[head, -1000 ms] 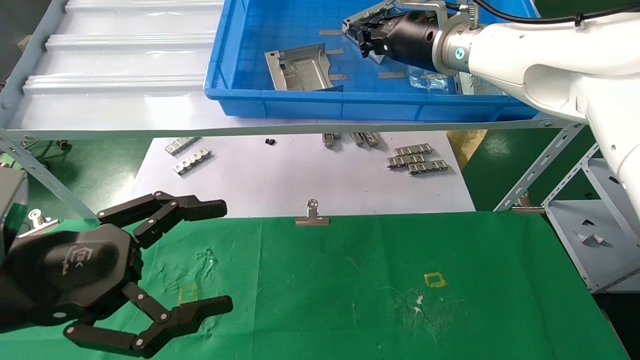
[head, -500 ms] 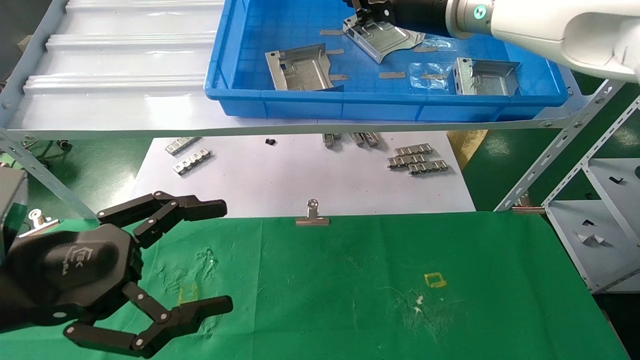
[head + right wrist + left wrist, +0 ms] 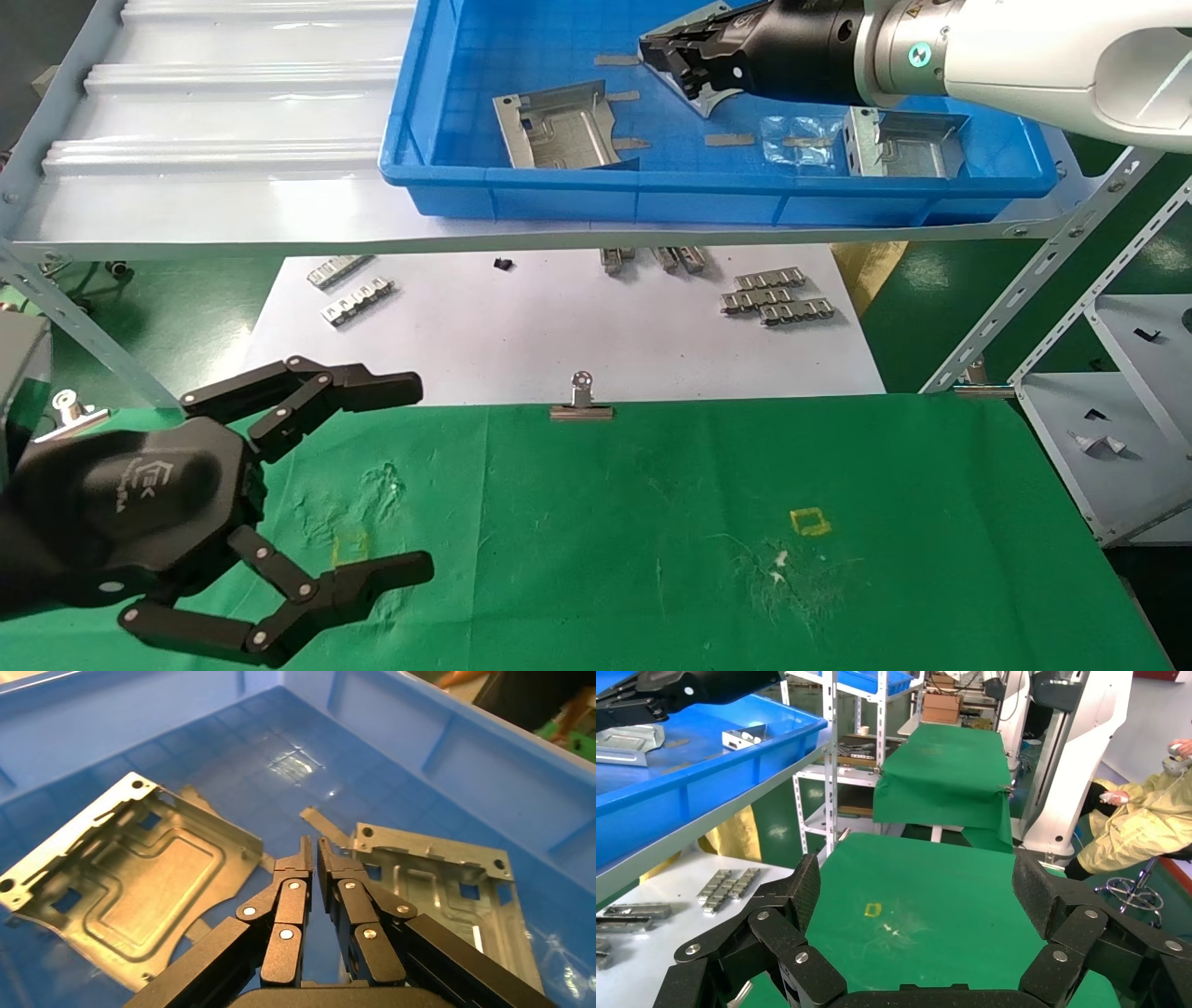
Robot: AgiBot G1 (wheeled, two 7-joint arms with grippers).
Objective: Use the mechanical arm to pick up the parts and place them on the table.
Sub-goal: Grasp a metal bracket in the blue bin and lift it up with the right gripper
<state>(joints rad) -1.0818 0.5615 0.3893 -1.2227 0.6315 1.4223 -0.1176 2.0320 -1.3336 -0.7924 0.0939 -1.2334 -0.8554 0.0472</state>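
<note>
The right gripper [image 3: 672, 56], fingers pressed together and empty, hangs over the far blue bin [image 3: 596, 191]. One part [image 3: 450, 896] lies just beneath and right of its tips, another part [image 3: 559, 126] to the left. The left gripper [image 3: 410, 475], spread wide, is parked over the near green table [image 3: 652, 559], well apart from both.

The head camera looks down over the blue bin [image 3: 577, 200], which both wrist cameras also see, the right closely.
</note>
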